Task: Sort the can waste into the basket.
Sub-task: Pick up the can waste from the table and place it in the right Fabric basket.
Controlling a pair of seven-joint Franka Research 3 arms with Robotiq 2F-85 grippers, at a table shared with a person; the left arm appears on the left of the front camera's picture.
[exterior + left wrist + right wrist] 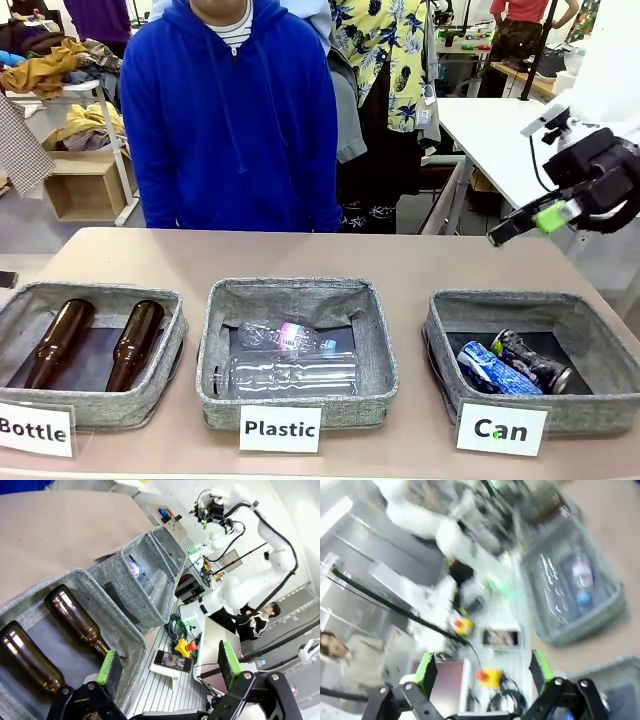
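2 cans, blue can (pixel 488 368) and crushed can (pixel 530 363), lie in Can basket (pixel 590 345). Right tool (pixel 527 222) at 1 o'clock above it, released, empty; retract clear. Left tool (pixel 167 667) released beside Bottle basket (pixel 132 652); keep parked.

Three grey fabric baskets sat in a row on the surface (pixel 400 262). The rightmost grey fabric basket (pixel 590 345) held the blue metal can (pixel 492 369) left of the crushed dark can (pixel 530 362), touching.
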